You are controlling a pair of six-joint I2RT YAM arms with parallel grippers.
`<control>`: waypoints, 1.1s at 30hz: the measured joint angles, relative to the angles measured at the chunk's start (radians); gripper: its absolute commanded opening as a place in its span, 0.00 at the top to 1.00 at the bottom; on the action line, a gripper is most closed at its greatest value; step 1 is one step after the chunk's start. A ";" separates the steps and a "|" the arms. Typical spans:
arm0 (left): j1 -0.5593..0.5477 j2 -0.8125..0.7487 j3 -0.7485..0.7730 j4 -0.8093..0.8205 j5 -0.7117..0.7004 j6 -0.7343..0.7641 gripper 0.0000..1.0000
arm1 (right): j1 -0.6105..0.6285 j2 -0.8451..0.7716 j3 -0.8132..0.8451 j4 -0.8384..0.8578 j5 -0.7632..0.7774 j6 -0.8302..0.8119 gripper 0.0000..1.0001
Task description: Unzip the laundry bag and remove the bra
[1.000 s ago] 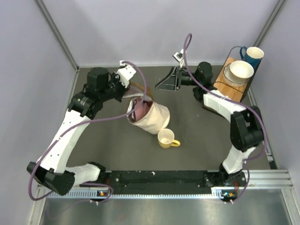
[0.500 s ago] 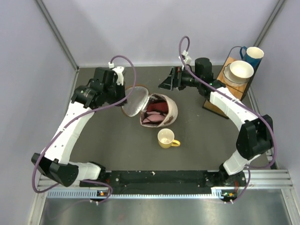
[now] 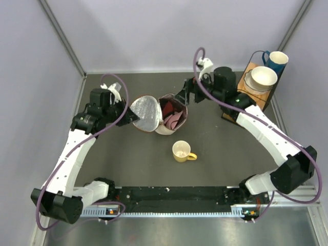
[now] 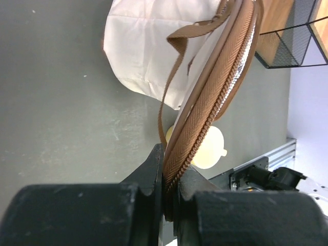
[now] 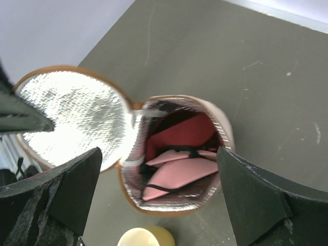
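The laundry bag (image 3: 177, 122) lies on the dark table with its round lid (image 3: 144, 113) swung open to the left, silver lining showing. Its mouth faces my right wrist camera, and the dark red bra (image 5: 180, 134) with pink lining sits inside the bag (image 5: 227, 134). My left gripper (image 4: 169, 177) is shut on the brown zip rim of the lid (image 4: 215, 97), and the brown strap (image 4: 171, 77) hangs loose beside it. Just behind the bag's mouth hovers my right gripper (image 3: 186, 95), open. In its own view the gripper (image 5: 160, 177) has its fingers on either side of the opening, touching nothing.
A yellow mug (image 3: 181, 151) stands just in front of the bag, close under its rim. At the back right a wooden rack (image 3: 251, 93) holds a white bowl (image 3: 263, 77) and a blue mug (image 3: 277, 61). Grey walls close in the table.
The left gripper has pulled the lid leftwards, and the bag has swung so that its open mouth shows the bra. The right gripper has stayed almost in place, now close to the opening.
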 measured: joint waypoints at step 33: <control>0.033 -0.039 -0.204 0.158 0.077 -0.054 1.00 | 0.233 0.519 0.206 -0.127 0.321 -0.089 0.75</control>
